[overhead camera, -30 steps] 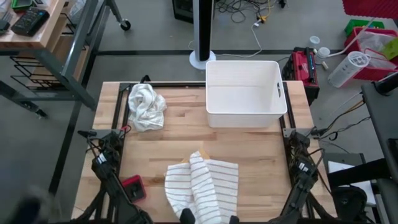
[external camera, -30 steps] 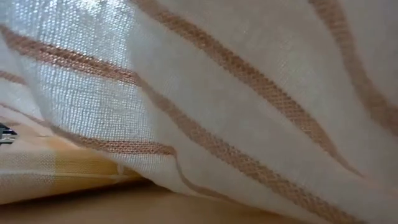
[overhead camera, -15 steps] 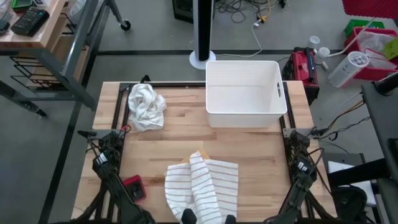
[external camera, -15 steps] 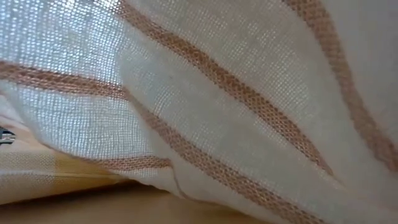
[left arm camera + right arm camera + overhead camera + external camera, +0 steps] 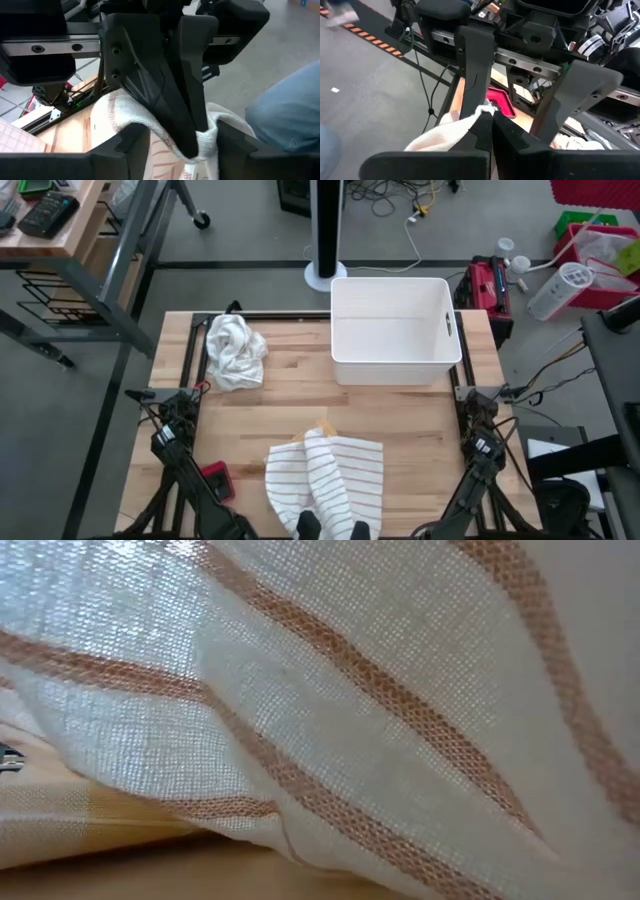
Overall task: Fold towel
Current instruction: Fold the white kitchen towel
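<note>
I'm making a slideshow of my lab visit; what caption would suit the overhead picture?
Two robot arms fold a striped towel at the table's near edge, beside a white bin and a crumpled white cloth.

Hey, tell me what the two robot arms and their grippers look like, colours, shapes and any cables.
Both arms are dark and angular, with wiring bundled at their bases. The left gripper and right gripper each have two matte black, wedge-shaped fingers hung from a silver rail.
</note>
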Available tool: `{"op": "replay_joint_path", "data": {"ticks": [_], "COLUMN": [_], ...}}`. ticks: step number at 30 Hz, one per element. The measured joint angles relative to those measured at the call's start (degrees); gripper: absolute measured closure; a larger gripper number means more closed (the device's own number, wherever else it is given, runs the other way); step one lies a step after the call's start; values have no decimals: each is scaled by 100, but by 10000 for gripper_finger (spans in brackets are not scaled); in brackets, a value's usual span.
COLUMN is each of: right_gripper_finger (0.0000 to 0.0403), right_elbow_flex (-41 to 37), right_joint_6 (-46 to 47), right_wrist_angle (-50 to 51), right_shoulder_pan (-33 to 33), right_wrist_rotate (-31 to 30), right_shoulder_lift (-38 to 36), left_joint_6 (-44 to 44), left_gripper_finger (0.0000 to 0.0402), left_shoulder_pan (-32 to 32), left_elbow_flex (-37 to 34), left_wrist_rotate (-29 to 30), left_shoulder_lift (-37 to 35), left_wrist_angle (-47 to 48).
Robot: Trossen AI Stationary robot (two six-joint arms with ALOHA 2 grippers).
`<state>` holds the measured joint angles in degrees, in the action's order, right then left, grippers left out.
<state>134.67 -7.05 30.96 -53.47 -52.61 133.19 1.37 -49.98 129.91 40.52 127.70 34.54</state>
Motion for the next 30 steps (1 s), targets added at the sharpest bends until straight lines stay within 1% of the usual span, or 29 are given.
{"op": "replay_joint_path", "data": {"ticks": [1,3,6,7,8,10,14,16,19,20,23,26,28,30], "right_gripper_finger": [403,403,393,387,380,364,330,312,285,276,252,233,222,213], "right_elbow_flex": [0,0,6,7,7,7,7,4,2,2,2,2,2,2], "right_joint_6": [18,65,117,134,146,150,430,578,713,746,902,1321,1606,1972], "right_wrist_angle": [1,3,4,6,19,120,459,620,719,756,989,1227,1389,1576], "right_shoulder_pan": [0,-7,-23,-35,-51,-93,-191,-234,-283,-293,-340,-421,-465,-482], "right_wrist_rotate": [-2,-34,-52,-54,-101,-268,-802,-905,-947,-974,-1131,-1606,-1745,-1767], "right_shoulder_lift": [0,0,0,-4,-5,-14,-96,-129,-158,-165,-211,-232,-247,-247], "left_joint_6": [0,8,59,52,-1,-149,-306,-319,-355,-415,-568,-830,-1015,-1207], "left_gripper_finger": [248,281,357,376,386,386,396,397,397,397,398,398,398,398], "left_shoulder_pan": [0,-13,-48,-52,-55,-51,-81,-114,-133,-141,-168,-202,-216,-227], "left_elbow_flex": [0,0,-7,-9,-9,-9,-52,-61,-63,-63,-63,-62,-54,-52], "left_wrist_rotate": [-13,-34,-7,-40,-55,-30,322,554,717,898,1693,2583,3131,3541], "left_shoulder_lift": [0,0,0,0,0,0,0,0,0,0,0,0,-1,-2], "left_wrist_angle": [2,11,150,203,260,345,352,380,385,387,402,413,424,422]}}
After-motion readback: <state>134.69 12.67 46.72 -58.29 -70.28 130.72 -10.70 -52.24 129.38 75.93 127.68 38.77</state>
